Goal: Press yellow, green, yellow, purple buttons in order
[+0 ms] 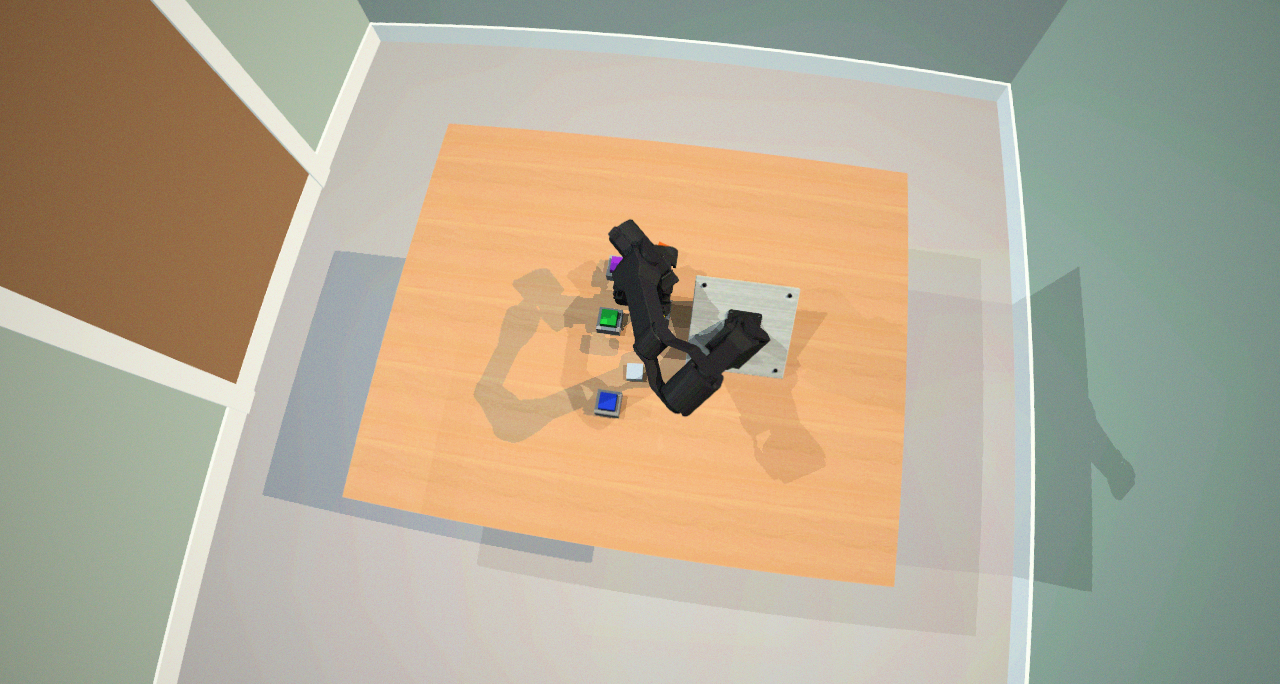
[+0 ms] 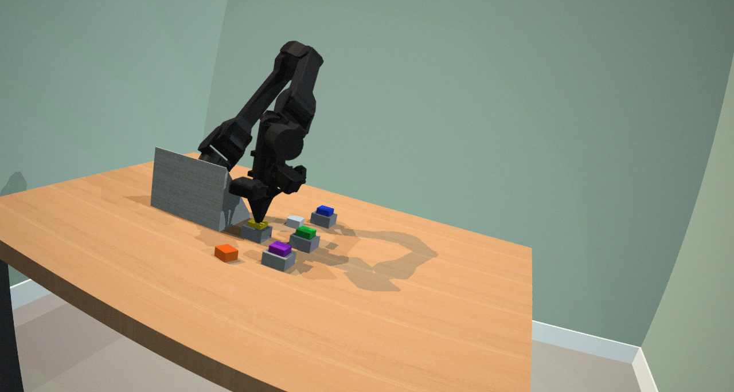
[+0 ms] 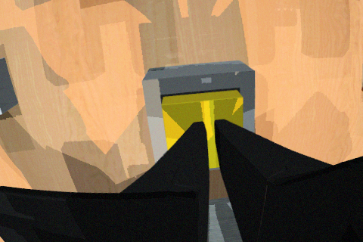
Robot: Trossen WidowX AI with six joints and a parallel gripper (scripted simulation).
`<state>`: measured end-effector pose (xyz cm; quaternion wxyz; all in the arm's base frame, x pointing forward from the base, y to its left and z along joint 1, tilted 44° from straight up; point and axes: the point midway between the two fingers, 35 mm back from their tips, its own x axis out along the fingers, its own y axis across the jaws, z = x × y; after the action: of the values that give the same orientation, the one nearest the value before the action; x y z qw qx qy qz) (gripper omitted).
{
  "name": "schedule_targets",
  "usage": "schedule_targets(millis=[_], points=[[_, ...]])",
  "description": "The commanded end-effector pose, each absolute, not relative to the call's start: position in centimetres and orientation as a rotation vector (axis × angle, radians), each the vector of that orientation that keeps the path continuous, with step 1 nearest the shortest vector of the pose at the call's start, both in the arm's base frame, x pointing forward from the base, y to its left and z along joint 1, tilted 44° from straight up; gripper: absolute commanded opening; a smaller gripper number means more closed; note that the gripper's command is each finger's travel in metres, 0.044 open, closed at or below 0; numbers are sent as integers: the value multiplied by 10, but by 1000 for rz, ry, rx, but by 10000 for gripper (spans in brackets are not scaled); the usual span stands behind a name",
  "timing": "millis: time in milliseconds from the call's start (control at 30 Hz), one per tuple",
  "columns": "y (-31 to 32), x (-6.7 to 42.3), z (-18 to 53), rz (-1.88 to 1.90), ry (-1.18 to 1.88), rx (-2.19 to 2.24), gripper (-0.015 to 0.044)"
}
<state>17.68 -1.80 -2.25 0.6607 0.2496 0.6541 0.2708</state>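
Observation:
The yellow button [image 2: 258, 224] [image 3: 181, 116] sits on its grey base in front of the arm's grey mount. My gripper [image 2: 258, 218] [image 3: 209, 131] is shut, points straight down, and its tips rest on the yellow cap, which looks low in its base. In the top view the arm hides the yellow button. The green button [image 1: 609, 317] [image 2: 305, 232] and the purple button [image 1: 614, 264] [image 2: 280, 248] stand just beyond it, untouched.
A blue button [image 1: 608, 401] [image 2: 324, 211] and a small white block [image 1: 634, 371] [image 2: 295, 220] lie on one side of the group. An orange block [image 2: 226, 252] lies on the other. The grey mount plate [image 1: 760, 299] [image 2: 184, 187] stands behind the yellow button.

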Motion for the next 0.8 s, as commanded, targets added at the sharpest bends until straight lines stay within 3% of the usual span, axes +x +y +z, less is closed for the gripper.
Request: schedule_targets(millis=[0, 767], points=[[-14, 174, -24, 614, 1487, 577, 20], [-36, 175, -2, 612, 1487, 576, 20]])
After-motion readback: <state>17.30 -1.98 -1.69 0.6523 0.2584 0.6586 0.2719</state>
